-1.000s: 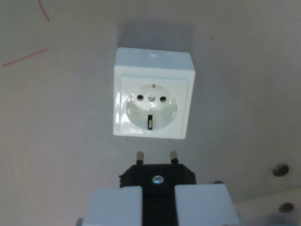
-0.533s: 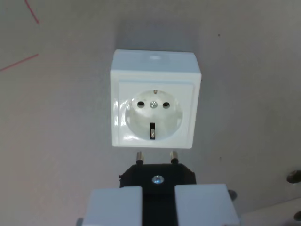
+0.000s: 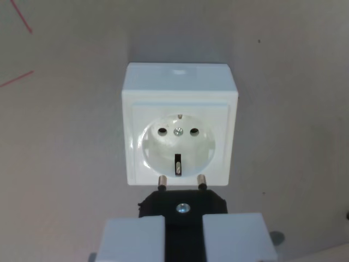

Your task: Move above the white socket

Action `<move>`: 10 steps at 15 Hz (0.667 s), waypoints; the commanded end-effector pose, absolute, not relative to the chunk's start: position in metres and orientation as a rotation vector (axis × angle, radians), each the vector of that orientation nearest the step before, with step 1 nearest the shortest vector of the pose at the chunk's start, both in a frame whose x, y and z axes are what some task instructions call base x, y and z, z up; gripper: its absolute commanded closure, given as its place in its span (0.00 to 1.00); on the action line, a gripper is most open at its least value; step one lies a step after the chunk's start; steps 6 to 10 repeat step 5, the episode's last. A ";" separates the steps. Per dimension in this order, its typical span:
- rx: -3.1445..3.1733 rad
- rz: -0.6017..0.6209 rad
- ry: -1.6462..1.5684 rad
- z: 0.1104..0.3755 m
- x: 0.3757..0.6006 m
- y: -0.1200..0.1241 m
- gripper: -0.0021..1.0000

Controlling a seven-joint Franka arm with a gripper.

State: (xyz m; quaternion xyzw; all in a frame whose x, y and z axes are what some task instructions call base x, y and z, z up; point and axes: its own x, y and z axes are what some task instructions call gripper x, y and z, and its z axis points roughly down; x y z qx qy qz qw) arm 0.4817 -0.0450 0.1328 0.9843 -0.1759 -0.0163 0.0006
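Nearest, the tool [image 3: 183, 232] with pale blocky fingers [image 3: 133, 240] clamps a black two-pin plastic plug [image 3: 182, 203]. Its metal pins overlap the near edge of the square white plastic socket [image 3: 180, 132], centred on the grey tabletop [image 3: 65, 164].

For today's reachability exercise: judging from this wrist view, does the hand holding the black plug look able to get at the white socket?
Probably yes. Nothing lies between the black plug in the hand and the white socket; its two pins already overlap the socket's lower edge.
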 end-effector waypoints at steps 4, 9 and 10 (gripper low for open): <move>3.093 0.124 -0.625 0.121 0.475 -0.041 1.00; 3.094 0.124 -0.624 0.120 0.475 -0.041 1.00; 3.094 0.124 -0.624 0.120 0.475 -0.041 1.00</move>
